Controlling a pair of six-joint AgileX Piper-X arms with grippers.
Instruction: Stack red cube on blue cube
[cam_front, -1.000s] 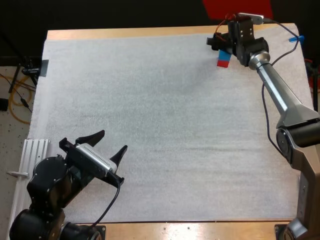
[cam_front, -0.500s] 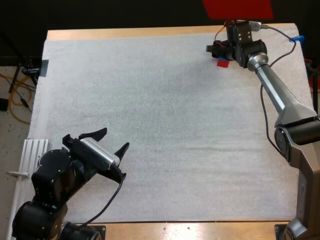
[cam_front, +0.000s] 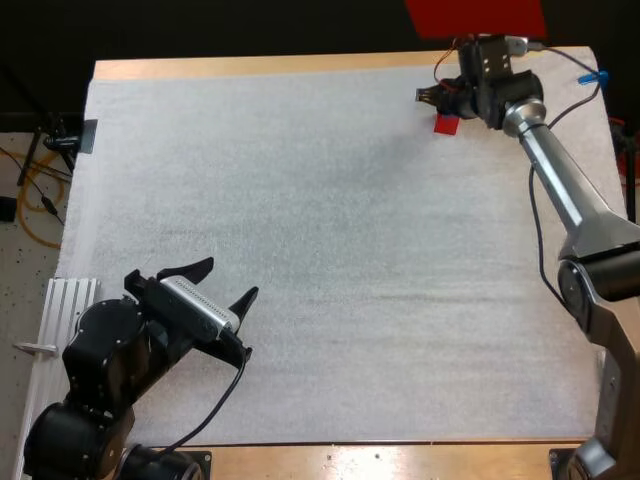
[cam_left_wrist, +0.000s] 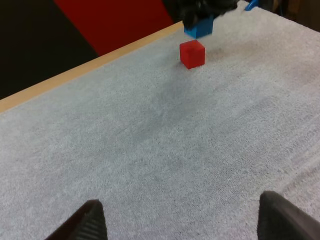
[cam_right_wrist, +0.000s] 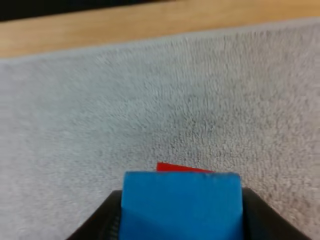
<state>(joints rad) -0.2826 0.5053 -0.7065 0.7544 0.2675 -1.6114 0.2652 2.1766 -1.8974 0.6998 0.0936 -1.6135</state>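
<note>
Hand (cam_front: 440, 98) with blue cube (cam_right_wrist: 181, 200) near red cube (cam_left_wrist: 192, 54)

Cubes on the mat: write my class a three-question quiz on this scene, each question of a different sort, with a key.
1. Fill in: the red cube rests on the white ____.
2. The right end effector is shut on: A) the red cube; B) the blue cube; C) nothing.
3. True or false: the left end effector is open.
Key: 1 mat; 2 B; 3 true.
</note>
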